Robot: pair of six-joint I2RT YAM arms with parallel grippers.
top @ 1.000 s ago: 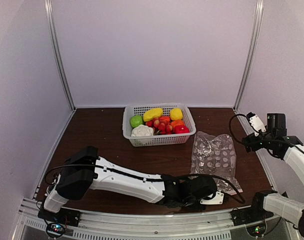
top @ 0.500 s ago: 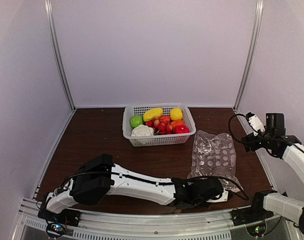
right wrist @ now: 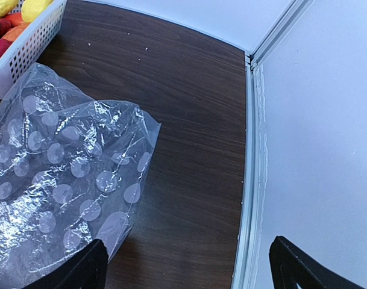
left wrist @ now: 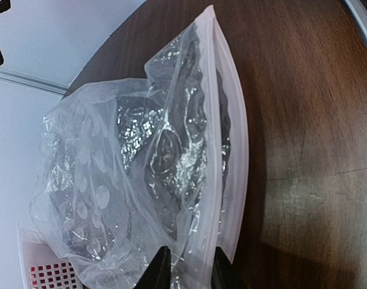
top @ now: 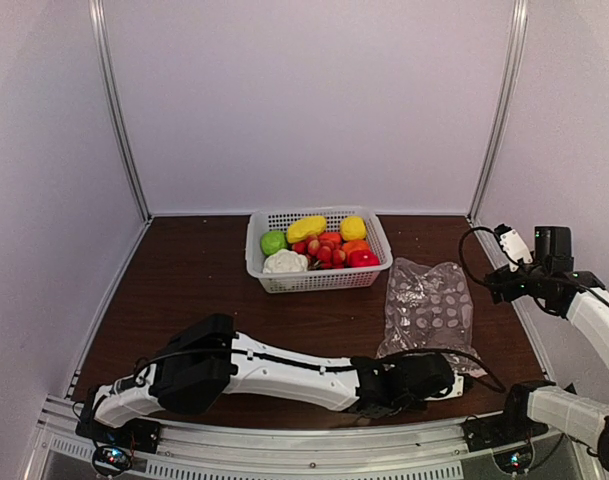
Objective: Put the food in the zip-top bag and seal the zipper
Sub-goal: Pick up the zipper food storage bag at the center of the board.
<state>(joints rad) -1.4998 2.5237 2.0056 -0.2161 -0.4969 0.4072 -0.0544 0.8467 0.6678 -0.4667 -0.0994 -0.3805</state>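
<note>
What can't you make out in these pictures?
Left wrist view: the frame's bottom edge cuts off the left gripper, so whether it pinches the bag is unclear.
Top view: the left arm covers the bag's near edge.
Top view: the food is piled in the basket; lower pieces are hidden.
Right wrist view: the corner cuts off most of the basket.
</note>
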